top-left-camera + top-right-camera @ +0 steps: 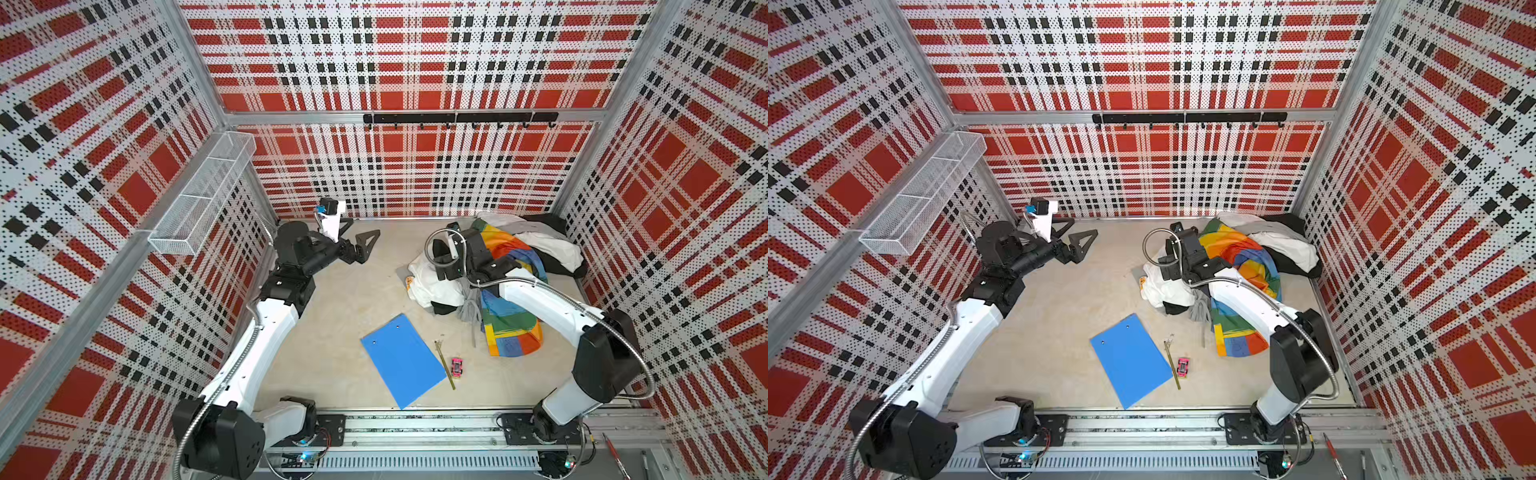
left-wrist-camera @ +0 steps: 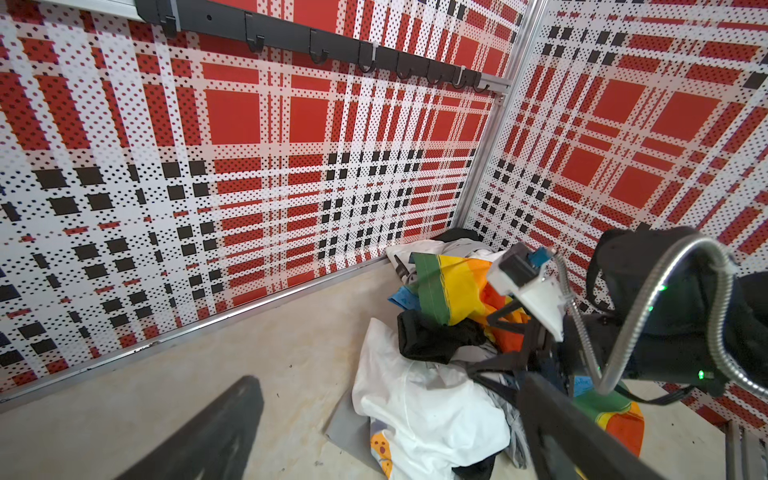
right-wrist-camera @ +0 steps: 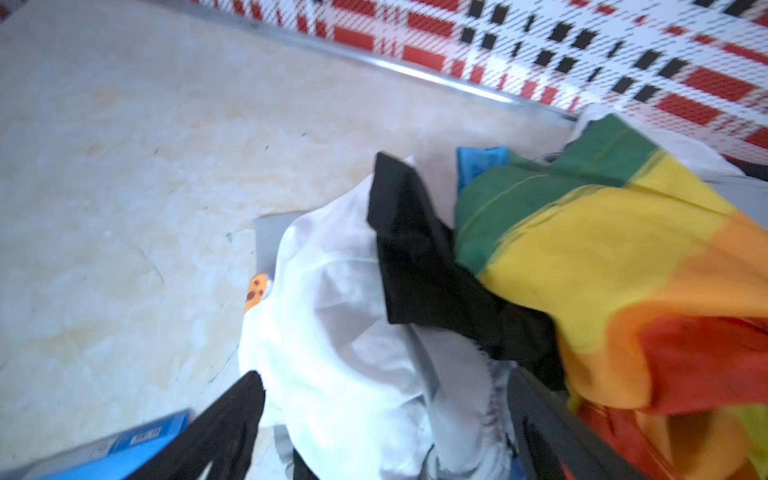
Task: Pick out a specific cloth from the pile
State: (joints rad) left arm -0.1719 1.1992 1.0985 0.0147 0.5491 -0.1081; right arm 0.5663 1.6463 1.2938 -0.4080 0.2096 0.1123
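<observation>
The cloth [image 1: 512,328] is a bright patchwork sheet of orange, yellow, green and blue, draped over the pile [image 1: 548,249] of white, grey and black garments at the back right, in both top views [image 1: 1237,332]. My right gripper [image 3: 386,424] hangs open just over the pile's near-left part. A white garment [image 3: 332,332] and grey fabric lie between and under its spread fingers, and the patchwork cloth [image 3: 602,249] lies beside one finger. In the top views the arm covers its fingertips. My left gripper [image 1: 357,237] is open and empty, high over the bare table at the back left.
A blue clipboard [image 1: 401,361] lies at the front middle. Beside it are a thin yellow-green stick [image 1: 444,365] and a small pink toy car [image 1: 457,368]. A wire basket [image 1: 203,195] hangs on the left wall and a black hook rail [image 1: 457,118] on the back wall.
</observation>
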